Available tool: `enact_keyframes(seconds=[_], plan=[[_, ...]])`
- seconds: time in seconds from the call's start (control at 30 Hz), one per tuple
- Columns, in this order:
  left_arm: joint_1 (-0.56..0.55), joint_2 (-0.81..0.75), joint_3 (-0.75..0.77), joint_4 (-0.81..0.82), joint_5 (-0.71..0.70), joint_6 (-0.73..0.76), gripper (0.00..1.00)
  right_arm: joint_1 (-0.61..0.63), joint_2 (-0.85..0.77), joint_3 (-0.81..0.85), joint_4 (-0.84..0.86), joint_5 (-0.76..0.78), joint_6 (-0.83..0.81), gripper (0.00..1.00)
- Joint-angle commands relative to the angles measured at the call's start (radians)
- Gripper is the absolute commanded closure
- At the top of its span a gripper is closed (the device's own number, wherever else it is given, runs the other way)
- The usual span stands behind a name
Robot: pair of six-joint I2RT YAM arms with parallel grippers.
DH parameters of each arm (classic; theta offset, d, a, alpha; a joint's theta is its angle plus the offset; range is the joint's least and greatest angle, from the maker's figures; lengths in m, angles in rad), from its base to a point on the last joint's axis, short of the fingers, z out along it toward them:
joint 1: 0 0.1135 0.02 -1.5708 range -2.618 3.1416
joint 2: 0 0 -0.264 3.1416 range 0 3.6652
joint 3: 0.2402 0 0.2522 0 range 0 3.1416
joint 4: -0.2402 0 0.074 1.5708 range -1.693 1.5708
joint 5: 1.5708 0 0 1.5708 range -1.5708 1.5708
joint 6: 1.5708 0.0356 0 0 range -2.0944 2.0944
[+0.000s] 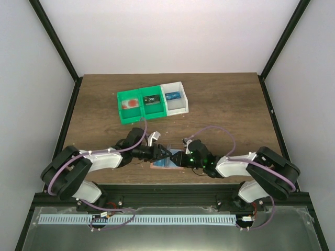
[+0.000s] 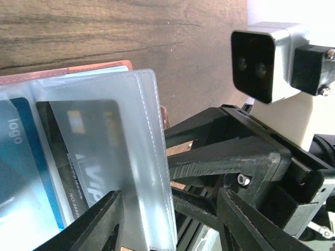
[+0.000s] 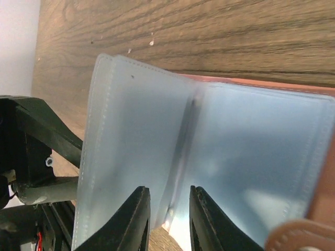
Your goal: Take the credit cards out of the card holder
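- the card holder lies open on the counter at the near edge, right between the two arms. its salmon cover is underneath and its clear sleeve is lifted off it.
- the right end effector has its fingers drawn close together with the crease of the sleeve running down between them. it is still partly open, not pinched shut on that fold.
- the left end effector is about half open. its fingers straddle the free edge of the sleeve and grip nothing.
- both credit cards sit in sleeve pockets. the dark card is in the leaf nearest the left end effector, and the blue card is one pocket further out.
- the dark card's long axis runs front to back, across the left end effector's reach, with one long side toward that arm, so the left arm seems poorly placed to draw it out lengthwise.
- which end of the pocket is open cannot be made out.
- a green bin and a white bin stand side by side, further back.
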Motion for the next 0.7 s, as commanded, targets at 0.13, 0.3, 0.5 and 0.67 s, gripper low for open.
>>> enact_keyframes(seconds=[0.13, 0.3, 0.5, 0.67], plan=[[-0.012, 0.036, 0.031, 0.053, 0.027, 0.001, 0.50, -0.004, -0.190, -0.033, -0.180, 0.160, 0.012, 0.76], [-0.013, 0.034, 0.035, -0.017, -0.027, 0.046, 0.59, -0.003, -0.252, -0.036, -0.222, 0.181, 0.004, 0.76], [-0.011, 0.028, 0.025, -0.085, -0.089, 0.083, 0.60, -0.004, -0.268, -0.009, -0.256, 0.180, -0.005, 0.76], [0.007, -0.004, 0.010, -0.095, -0.112, 0.078, 0.56, -0.003, -0.256, 0.002, -0.248, 0.160, -0.016, 0.74]])
